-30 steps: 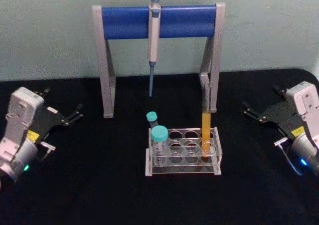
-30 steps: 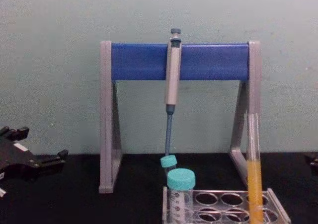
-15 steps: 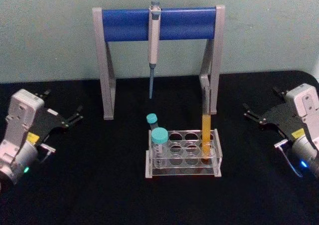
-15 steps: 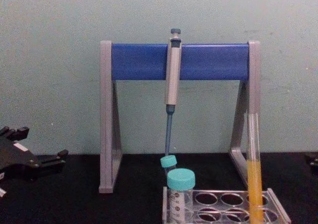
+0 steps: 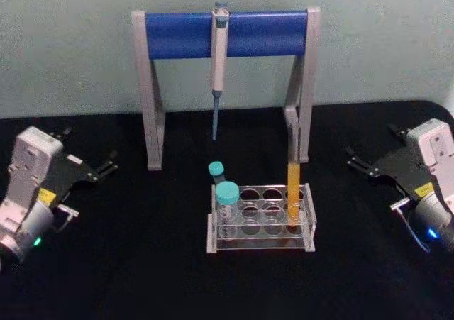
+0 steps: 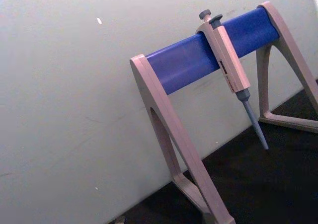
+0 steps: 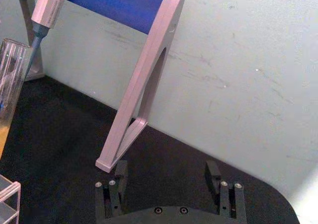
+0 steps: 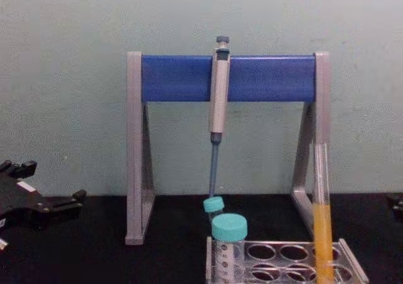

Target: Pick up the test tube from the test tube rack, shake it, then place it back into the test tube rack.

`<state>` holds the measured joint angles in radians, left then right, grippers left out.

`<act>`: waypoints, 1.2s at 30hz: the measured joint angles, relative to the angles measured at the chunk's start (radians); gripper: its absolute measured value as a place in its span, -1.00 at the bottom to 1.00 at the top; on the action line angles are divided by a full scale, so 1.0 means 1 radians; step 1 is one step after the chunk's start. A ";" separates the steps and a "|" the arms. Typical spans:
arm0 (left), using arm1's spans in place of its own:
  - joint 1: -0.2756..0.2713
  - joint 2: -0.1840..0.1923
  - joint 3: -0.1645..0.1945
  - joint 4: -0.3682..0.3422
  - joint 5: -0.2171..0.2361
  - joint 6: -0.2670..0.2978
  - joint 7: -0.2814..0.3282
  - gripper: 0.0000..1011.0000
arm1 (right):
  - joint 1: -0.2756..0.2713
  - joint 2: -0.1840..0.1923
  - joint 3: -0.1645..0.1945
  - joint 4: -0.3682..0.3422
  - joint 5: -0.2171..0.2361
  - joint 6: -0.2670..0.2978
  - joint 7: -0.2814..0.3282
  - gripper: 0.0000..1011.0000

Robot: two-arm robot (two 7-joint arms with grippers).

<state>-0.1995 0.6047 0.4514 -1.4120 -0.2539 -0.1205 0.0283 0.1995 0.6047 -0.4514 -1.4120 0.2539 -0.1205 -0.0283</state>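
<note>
Nothing is visibly shifting since a second ago: both arms are staying parked and the test tube (image 5: 293,184) is keeping its place. It is standing in the test tube rack (image 5: 259,241), in the column of holes at the rack's 3 o'clock end; which row it is sitting in is hard to tell. Its long axis is running vertically, open mouth pointing up and rounded bottom down in the hole, with orange-yellow liquid filling the lower half. From the chest view the tube (image 8: 322,216) is rising upright well above the rack (image 8: 277,263).

Two teal-capped tubes (image 5: 226,194) are occupying the 9 o'clock end. At 12 o'clock from the rack, the pipette stand (image 5: 151,100) is carrying a hanging pipette (image 5: 219,40).

At 9 o'clock, well apart from the rack, the left gripper (image 5: 89,148) is hovering with its jaws spread and holding nothing. At 3 o'clock, nearer to the rack, the right gripper (image 5: 372,140) is waiting likewise; its wrist view shows the fingers (image 7: 119,174) parted wide over the black table (image 7: 64,134).
</note>
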 joint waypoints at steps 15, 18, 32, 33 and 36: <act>0.000 0.000 0.000 0.000 0.000 0.000 0.000 0.98 | 0.000 0.000 0.000 0.000 0.000 0.000 0.000 0.98; 0.000 0.000 0.000 0.000 0.000 0.000 0.000 0.98 | 0.000 0.000 0.000 0.000 0.000 0.000 0.000 0.98; 0.000 0.000 0.000 0.000 0.000 0.000 0.000 0.98 | 0.000 0.000 0.000 0.000 0.000 0.000 0.000 0.98; 0.000 0.000 0.000 0.000 0.000 0.000 0.000 0.98 | 0.000 0.000 0.000 0.000 0.000 0.000 0.000 0.98; 0.000 0.000 0.000 0.000 0.000 0.000 0.000 0.98 | 0.000 0.000 0.000 0.000 0.000 0.000 0.000 0.98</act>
<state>-0.1995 0.6047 0.4514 -1.4120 -0.2539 -0.1205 0.0283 0.1995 0.6047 -0.4514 -1.4120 0.2539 -0.1205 -0.0283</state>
